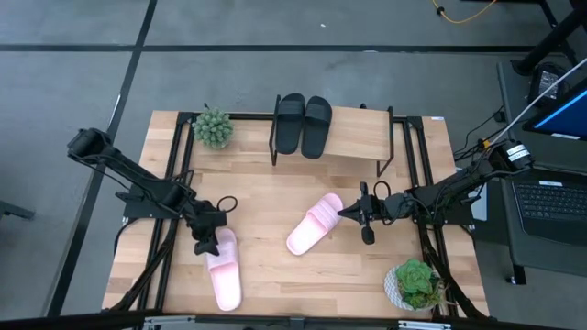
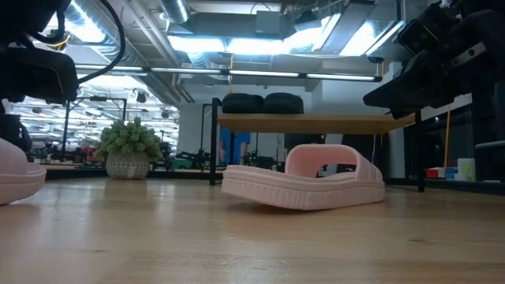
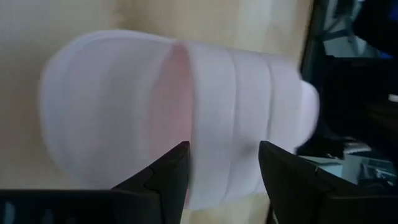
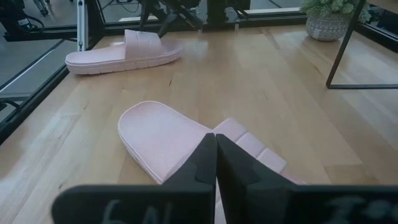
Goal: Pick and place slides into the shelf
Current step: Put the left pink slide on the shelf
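pale pink, one slide (image 1: 224,269) is lain near the table's (image 1: 275,284) 7 o'clock edge, its strap straddled by the spread fingers of the left gripper (image 1: 205,245). the second pink slide (image 1: 315,224) is found at centre, the right gripper (image 1: 354,213) pinched shut at its 3 o'clock. two black slides (image 1: 304,124) are seen on the shelf (image 1: 358,136) at 12 o'clock; bare wood is left between.

Blurred pink slide (image 3: 180,118) fills the left wrist view; another pink slide (image 2: 17,175) cut off at left edge in low view.
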